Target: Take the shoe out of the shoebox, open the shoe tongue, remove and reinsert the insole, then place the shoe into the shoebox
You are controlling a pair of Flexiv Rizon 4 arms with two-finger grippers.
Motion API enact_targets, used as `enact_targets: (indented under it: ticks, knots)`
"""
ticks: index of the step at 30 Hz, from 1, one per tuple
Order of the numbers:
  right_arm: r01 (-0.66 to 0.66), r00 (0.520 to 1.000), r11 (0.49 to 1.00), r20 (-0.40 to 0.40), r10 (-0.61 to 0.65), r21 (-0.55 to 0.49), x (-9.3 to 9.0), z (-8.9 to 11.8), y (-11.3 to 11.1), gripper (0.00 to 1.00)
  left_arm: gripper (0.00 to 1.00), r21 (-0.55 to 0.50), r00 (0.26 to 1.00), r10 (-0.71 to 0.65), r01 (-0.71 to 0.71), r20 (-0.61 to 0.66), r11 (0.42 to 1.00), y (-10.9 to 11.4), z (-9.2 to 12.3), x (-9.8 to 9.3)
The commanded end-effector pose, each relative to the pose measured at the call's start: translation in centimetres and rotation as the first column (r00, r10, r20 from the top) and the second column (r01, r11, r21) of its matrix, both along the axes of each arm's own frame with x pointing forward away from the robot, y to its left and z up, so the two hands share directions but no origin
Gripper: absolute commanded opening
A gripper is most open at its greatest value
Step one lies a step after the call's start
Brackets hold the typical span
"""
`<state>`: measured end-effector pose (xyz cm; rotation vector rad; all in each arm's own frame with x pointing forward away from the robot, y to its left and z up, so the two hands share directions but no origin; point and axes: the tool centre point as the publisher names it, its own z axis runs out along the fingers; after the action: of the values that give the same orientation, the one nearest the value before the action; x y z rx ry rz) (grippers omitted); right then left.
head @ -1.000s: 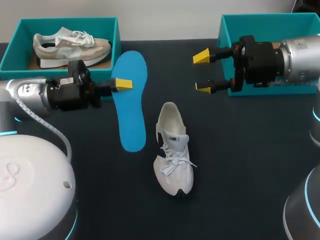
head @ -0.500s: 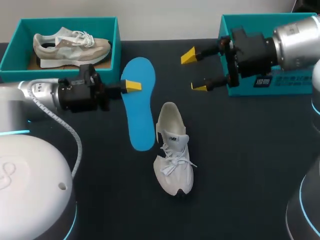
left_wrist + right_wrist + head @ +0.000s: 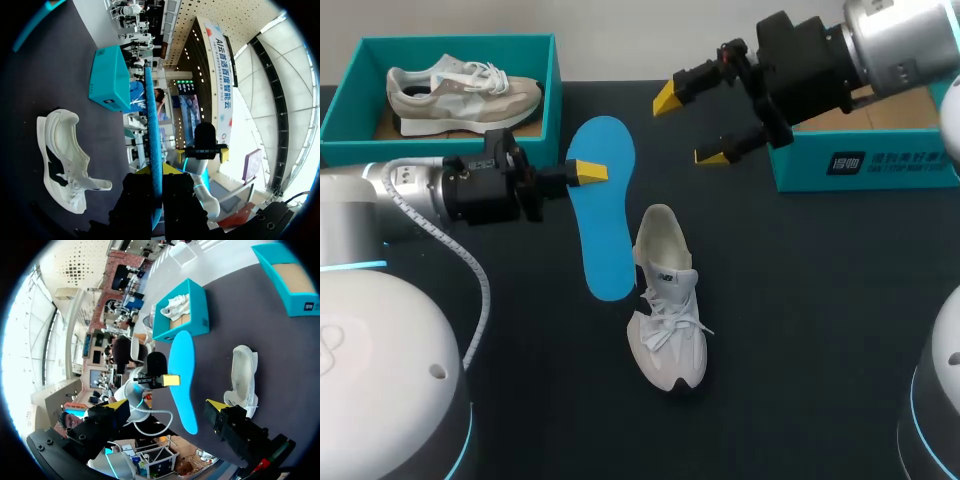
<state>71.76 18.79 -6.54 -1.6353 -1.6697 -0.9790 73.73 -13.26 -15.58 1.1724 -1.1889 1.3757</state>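
Between my arms, shoe [image 3: 665,310]: on the table, laces up, toe toward me, opening at the far end.
Insole [image 3: 600,215]: blue, held off the table, alongside the shoe's heel end.
Left gripper [image 3: 588,172]: pinched tight on the insole's edge.
Right gripper [image 3: 690,125]: fingers spread wide, nothing held, above the table near the right shoebox [image 3: 860,165].
Step, as I judge it: reinsertion.
How I'd do it: steady the heel with the right fingers, lead with the insole's toe end, slide it forward, and release once it lies flat.
Risk: shoe sliding, insole buckling.
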Motion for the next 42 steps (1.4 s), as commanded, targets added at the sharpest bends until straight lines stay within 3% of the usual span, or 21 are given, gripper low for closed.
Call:
enact_targets:
  ticks: [1, 7, 8, 12, 17, 20, 31, 38, 42]
  knots:
    - [0.003, 1.000, 0.999, -0.004, -0.004, -0.046, 0.1, 0.1, 0.2, 1.00, 0.00, 0.002, 1.000, 0.000, 0.000, 0.000, 1.000, 0.0, 0.0, -0.1]
    - [0.003, 1.000, 0.999, -0.004, -0.004, -0.046, 0.1, 0.1, 0.2, 1.00, 0.00, 0.002, 1.000, 0.000, 0.000, 0.000, 1.000, 0.0, 0.0, -0.1]
    - [-0.014, 0.999, 0.989, -0.040, 0.008, -0.148, 0.3, -0.1, 0.4, 1.00, 0.00, 0.002, 1.000, 0.000, 0.000, 0.000, 1.000, 0.0, 0.0, -0.1]
    - [0.003, 0.999, 0.932, -0.047, -0.022, -0.363, 0.5, -0.5, 1.2, 1.00, 0.00, 0.002, 1.000, 0.000, 0.000, 0.000, 1.000, 0.0, 0.0, -0.1]
    - [0.047, 0.998, 0.860, -0.012, -0.062, -0.508, 0.3, -0.4, 2.1, 1.00, 0.00, 0.002, 1.000, 0.000, 0.000, 0.000, 1.000, 0.0, 0.0, -0.1]
    - [0.072, 0.997, 0.829, 0.023, -0.071, -0.554, 0.2, 0.0, 2.7, 1.00, 0.00, 0.002, 1.000, 0.000, 0.000, 0.000, 1.000, 0.0, 0.0, -0.1]
    - [0.039, 0.999, 0.693, 0.022, -0.033, -0.720, -0.2, 0.9, 4.7, 1.00, 0.00, 0.002, 1.000, 0.000, 0.000, 0.000, 1.000, 0.0, 0.0, -0.1]
    - [0.079, 0.997, 0.598, 0.073, -0.034, -0.798, -0.6, 1.1, 5.9, 1.00, 0.00, 0.002, 1.000, 0.000, 0.000, 0.000, 1.000, 0.0, 0.0, -0.1]
    - [0.091, 0.996, 0.568, 0.082, -0.041, -0.818, -0.4, 0.9, 6.4, 1.00, 0.00, 0.002, 1.000, 0.000, 0.000, 0.000, 1.000, 0.0, 0.0, -0.1]
